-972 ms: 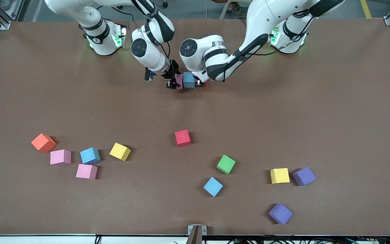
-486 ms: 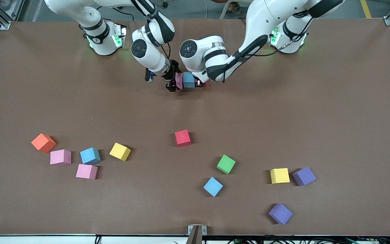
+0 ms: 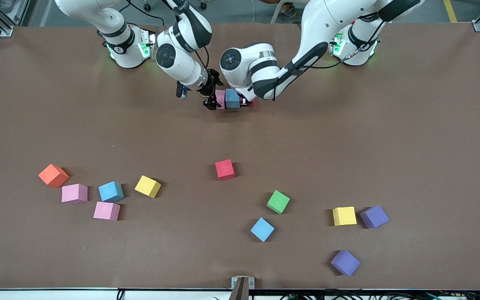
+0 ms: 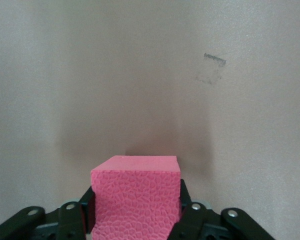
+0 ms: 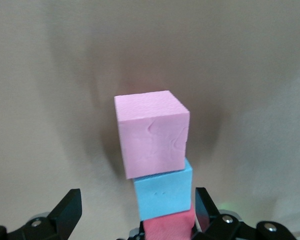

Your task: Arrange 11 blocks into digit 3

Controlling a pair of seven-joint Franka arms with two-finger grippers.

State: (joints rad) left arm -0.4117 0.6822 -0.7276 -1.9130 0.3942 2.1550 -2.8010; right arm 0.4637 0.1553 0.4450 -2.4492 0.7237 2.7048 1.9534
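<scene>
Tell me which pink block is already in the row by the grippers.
The pink block touching the light blue block, farthest from the front camera. The other two pink blocks lie loose toward the right arm's end.

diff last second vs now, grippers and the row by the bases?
The right gripper has opened off the pink cube and backed toward its base. The left gripper still brackets the red cube. The pink-blue-red row and loose cubes haven't moved.
</scene>
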